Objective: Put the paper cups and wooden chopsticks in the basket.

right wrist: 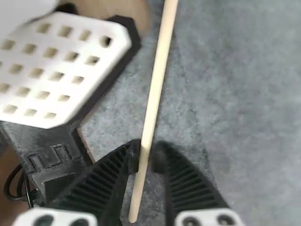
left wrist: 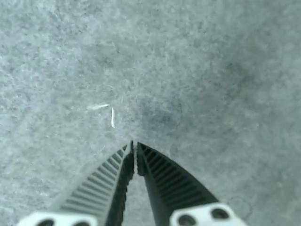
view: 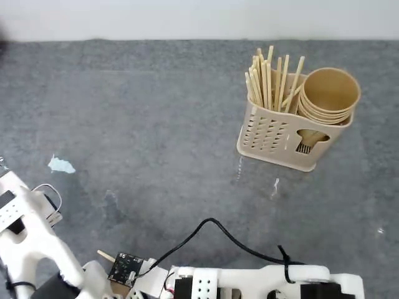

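Chopstick (right wrist: 154, 89), far end cut off, pinched by right tool (right wrist: 146, 151).

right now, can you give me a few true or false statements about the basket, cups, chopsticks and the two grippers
1. The right gripper is closed on a chopstick. True.
2. The basket is tipped over on its side. False: it stands upright on the mat.
3. The cups sit stacked in one compartment of the basket, with a bunch of chopsticks standing in the compartment beside them. True.
4. The left gripper holds a paper cup. False: it is shut with nothing in it, over bare mat.
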`<action>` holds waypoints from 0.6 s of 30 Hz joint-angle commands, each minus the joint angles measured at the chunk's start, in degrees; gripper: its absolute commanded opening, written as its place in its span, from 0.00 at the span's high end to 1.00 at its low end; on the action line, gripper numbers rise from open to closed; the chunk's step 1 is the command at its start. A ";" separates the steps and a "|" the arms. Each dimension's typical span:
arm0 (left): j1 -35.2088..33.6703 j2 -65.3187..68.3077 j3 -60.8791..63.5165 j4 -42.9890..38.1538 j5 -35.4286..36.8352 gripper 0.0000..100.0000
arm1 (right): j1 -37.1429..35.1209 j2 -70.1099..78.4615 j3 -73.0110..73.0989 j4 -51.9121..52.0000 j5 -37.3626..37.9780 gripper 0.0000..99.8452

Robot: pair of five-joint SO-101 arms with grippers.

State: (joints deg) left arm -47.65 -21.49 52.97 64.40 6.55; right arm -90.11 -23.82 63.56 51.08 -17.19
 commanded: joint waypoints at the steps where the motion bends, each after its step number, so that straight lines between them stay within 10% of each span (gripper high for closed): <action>1: -0.18 -0.18 -2.51 -0.88 0.62 0.99 | -0.66 0.57 -1.76 1.01 -0.79 0.98; 18: -0.18 -0.18 -2.42 -0.88 0.62 0.99 | 9.63 -3.30 -2.11 12.26 -0.35 0.99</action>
State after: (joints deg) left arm -47.65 -21.49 52.97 64.40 6.81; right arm -83.43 -23.82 62.15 61.01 -17.27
